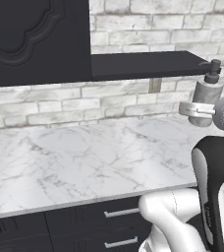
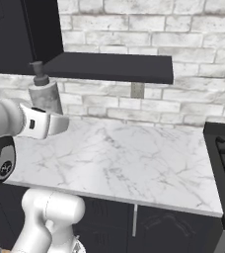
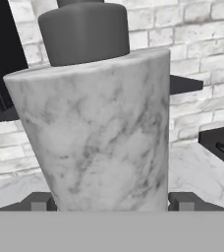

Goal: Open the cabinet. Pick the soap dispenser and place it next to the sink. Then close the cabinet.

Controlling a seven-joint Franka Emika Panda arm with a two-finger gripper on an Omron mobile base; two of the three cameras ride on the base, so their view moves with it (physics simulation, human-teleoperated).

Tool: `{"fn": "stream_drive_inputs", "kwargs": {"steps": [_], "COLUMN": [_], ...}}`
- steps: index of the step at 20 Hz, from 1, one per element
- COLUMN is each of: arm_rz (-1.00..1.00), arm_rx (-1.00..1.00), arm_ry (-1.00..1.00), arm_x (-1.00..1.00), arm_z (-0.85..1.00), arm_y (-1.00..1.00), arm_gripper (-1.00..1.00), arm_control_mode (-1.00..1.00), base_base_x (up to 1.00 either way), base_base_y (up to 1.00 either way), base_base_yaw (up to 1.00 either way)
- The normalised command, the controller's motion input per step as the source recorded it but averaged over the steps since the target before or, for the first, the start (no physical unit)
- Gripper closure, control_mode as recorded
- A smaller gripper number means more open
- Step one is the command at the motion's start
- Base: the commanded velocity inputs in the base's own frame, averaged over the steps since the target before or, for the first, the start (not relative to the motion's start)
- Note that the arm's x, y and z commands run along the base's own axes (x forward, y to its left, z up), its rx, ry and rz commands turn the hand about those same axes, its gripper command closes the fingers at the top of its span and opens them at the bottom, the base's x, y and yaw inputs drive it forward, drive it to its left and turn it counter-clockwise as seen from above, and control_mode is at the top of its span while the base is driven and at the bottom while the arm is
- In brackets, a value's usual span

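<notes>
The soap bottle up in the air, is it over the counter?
No. The soap dispenser, held in the gripper, hangs in front of the marble counter; the right base view shows it best.

The gripper [image 1: 198,110] holds the soap bottle [image 1: 206,96] up in the air, well in front of the black shelf [image 1: 143,64]. The bottle stands straight, in front of the marble counter [image 1: 74,162]. The cabinet door [image 1: 35,39] hangs at the top left.
</notes>
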Motion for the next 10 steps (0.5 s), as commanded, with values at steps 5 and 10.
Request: {"fn": "stream_drive_inputs", "kwargs": {"steps": [5,10], "arm_rz": [0.00,0.00], "arm_rx": [0.00,0.00], "arm_ry": [0.00,0.00], "arm_x": [0.00,0.00], "arm_z": [0.00,0.00], "arm_y": [0.00,0.00], "arm_gripper": [1.00,1.00], "arm_control_mode": [1.00,1.00], "base_base_x": [-0.29,-0.07], "base_base_y": [0.00,-0.15], "base_base_yaw": [-0.05,-0.08]}}
